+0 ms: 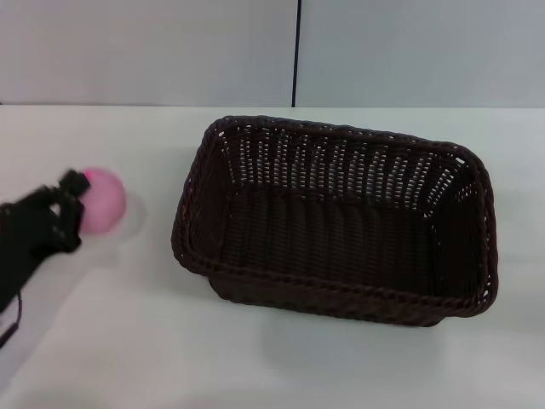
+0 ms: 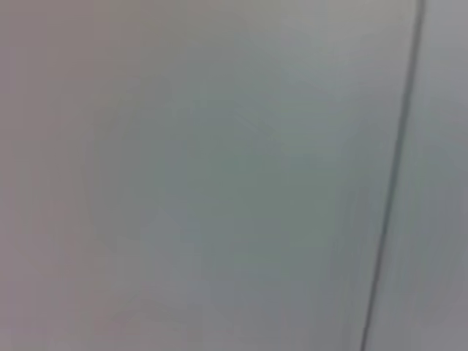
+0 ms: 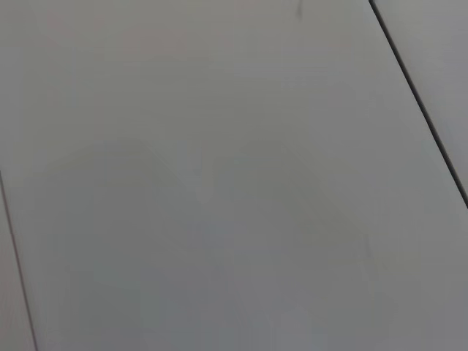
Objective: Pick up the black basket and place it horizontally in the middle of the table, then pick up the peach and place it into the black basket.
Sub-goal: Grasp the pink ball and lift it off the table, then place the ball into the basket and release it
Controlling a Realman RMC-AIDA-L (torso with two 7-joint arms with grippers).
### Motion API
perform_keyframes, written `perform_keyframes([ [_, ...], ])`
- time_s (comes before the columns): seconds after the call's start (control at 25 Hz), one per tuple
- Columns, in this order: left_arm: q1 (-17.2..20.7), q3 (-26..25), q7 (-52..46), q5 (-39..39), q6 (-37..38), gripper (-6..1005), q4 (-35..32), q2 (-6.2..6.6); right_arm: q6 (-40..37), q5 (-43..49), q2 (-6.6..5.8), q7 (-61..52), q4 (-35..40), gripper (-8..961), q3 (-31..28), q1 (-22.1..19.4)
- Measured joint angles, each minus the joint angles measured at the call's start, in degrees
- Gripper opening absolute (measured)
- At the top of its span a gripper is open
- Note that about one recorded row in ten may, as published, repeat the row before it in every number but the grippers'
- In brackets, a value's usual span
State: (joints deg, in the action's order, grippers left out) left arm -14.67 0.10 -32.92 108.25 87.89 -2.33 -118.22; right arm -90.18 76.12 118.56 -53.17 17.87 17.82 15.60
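Observation:
The black basket (image 1: 341,226) stands upright on the white table (image 1: 281,358), its long side running left to right, a little right of the table's middle. It holds nothing. The peach (image 1: 106,201), pale pink with a magenta patch, is held above the left of the table. My left gripper (image 1: 73,210) comes in from the left edge and is right at the peach's left side, overlapping it. It holds the peach. The right gripper is out of view. Both wrist views show only grey wall panels.
A grey wall with a dark vertical seam (image 1: 297,51) stands behind the table's far edge. Bare tabletop lies in front of the basket and between the peach and the basket.

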Motion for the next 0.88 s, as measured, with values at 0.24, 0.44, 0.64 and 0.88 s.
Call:
perform_keyframes([
  [0.24, -3.77, -2.37, -8.68, 0.07, 10.42, 45, 0.28, -0.01, 0.70, 0.00, 0.00, 1.51, -1.74, 429, 0.12, 0.83],
  [0.44, -7.12, 0.64, -11.30, 1.09, 11.53, 45, 0.93, -0.09, 1.74, 0.15, 0.05, 1.59, -2.53, 429, 0.21, 1.60],
  [0.64, -11.42, 9.79, -11.49, 1.95, 9.54, 46, 0.72, -0.13, 3.13, 0.66, 0.04, 1.67, -2.92, 429, 1.05, 2.50],
  [0.88, -13.98, 15.99, -14.20, 2.01, 6.57, 46, 0.13, -0.18, 4.12, 0.69, 0.08, 2.53, -3.87, 429, 1.80, 3.52],
])
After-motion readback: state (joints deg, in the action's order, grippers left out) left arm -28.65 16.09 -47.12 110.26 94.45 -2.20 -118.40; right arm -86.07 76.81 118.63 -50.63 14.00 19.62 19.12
